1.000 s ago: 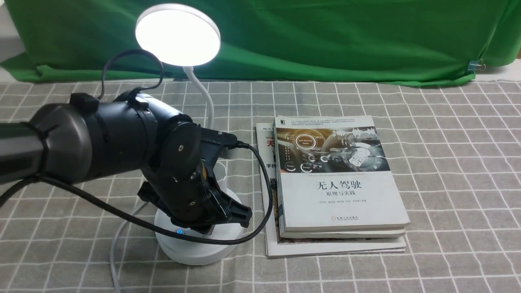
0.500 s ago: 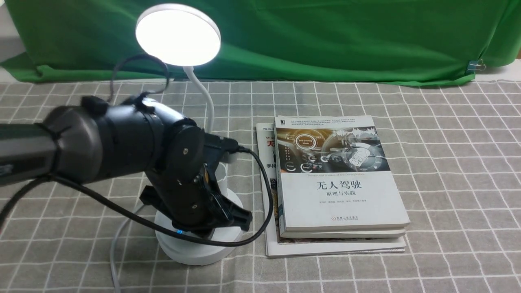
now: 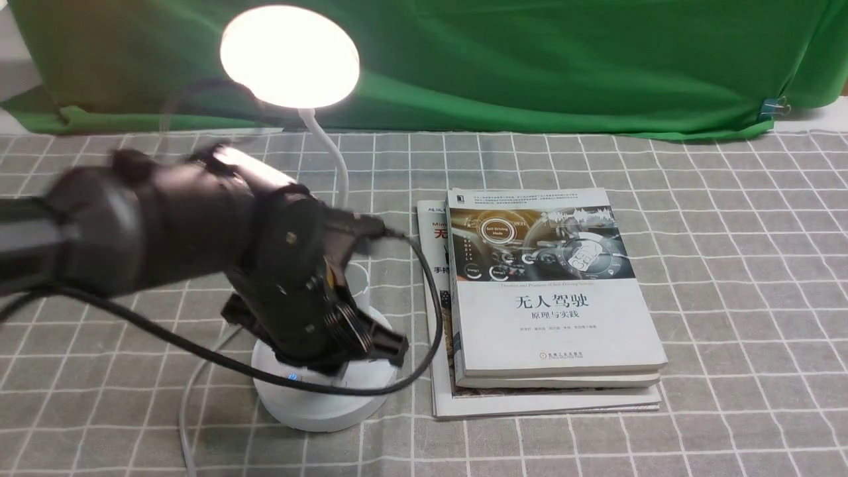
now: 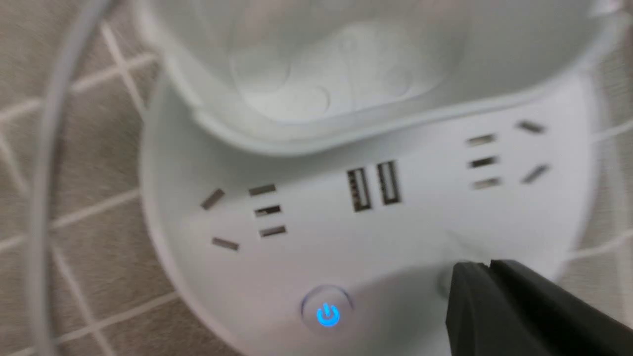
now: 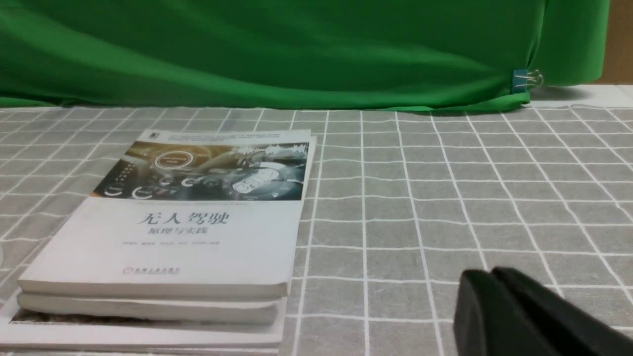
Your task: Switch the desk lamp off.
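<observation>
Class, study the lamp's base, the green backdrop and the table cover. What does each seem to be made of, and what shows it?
Lamp base: probably moulded white plastic, smooth with a soft sheen and neatly cut socket slots.
Backdrop: green cloth, matte, hanging in soft folds.
Table cover: likely woven fabric, grey with white grid lines, matte.

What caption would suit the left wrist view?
Shut left claw poised over the base of the desk lamp, beside its glowing blue power button.
</observation>
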Tool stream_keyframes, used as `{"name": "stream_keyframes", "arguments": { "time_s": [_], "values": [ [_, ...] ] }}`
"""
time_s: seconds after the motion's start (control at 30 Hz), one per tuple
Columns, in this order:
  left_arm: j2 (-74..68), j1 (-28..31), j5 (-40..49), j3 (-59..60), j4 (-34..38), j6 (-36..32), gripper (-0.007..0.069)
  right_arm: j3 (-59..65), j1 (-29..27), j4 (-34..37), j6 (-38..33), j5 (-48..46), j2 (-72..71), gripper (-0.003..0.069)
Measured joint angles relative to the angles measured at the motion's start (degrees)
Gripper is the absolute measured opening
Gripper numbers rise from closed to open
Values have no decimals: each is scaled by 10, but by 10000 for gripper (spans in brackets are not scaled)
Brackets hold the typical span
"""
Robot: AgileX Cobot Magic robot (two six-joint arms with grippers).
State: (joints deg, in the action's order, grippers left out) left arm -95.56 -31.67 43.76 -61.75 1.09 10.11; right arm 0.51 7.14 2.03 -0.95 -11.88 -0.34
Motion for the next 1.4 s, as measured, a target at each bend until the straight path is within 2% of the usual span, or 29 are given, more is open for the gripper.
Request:
{"name": "stream_keyframes", "arguments": {
  "time_s": [0.23, 0.67, 1.03, 1.23, 1.37, 1.4],
  "values": [
    [19, 0, -4, 0, 0, 0, 1, 0, 0, 0, 0, 0, 0, 36],
    [-55, 0, -20, -2, 0, -3, 1, 0, 0, 0, 0, 0, 0, 36],
    [-23, 0, -6, 0, 0, -6, 1, 0, 0, 0, 0, -1, 0, 36],
    [93, 0, -5, 44, 17, -6, 1, 0, 0, 0, 0, -1, 0, 36],
    [205, -1, -54, 132, 27, -6, 1, 0, 0, 0, 0, -1, 0, 36],
    [275, -1, -92, 178, 28, -6, 1, 0, 0, 0, 0, -1, 0, 36]
  ]
}}
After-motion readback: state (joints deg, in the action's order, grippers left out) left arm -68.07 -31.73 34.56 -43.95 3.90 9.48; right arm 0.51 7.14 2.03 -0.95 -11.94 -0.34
